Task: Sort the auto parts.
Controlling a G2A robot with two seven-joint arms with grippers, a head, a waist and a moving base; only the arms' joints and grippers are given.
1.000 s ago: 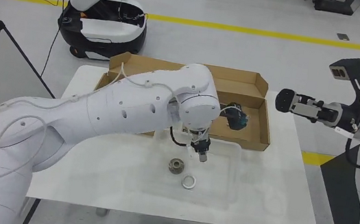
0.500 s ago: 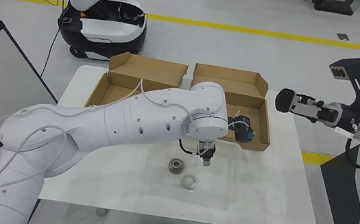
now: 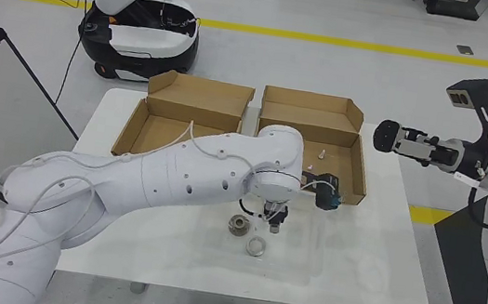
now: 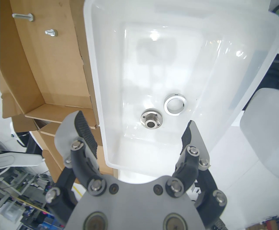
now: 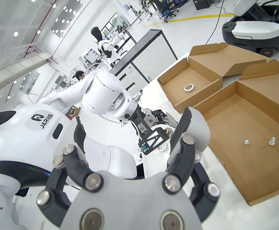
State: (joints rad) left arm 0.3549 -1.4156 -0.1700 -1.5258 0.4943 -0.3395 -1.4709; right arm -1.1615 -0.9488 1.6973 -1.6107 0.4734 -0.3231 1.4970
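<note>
A flanged metal bushing [image 4: 152, 119] and a plain metal ring [image 4: 174, 104] lie side by side on the floor of a clear plastic bin [image 4: 93, 71]. My left gripper [image 4: 136, 128] hangs open and empty just above the bin, close to the bushing [image 3: 238, 224] and the ring [image 3: 256, 246]. In the top view the left gripper [image 3: 274, 219] sits over the bin [image 3: 302, 275]. My right gripper [image 5: 133, 124] is open and empty, held in the air off the table's right side [image 3: 381, 136].
Two open cardboard boxes stand behind the bin. The left box [image 5: 174, 87] holds one metal ring [image 5: 189, 87]. The right box [image 5: 231, 122] holds two bolts [image 5: 246, 142] [image 5: 272, 141]. Bare white table [image 3: 378, 265] lies to the right of the bin.
My left arm has swung off the boxes toward the table's near side, uncovering the left box. Its gripper has shifted slightly nearer over the bin. The right arm has kept still.
</note>
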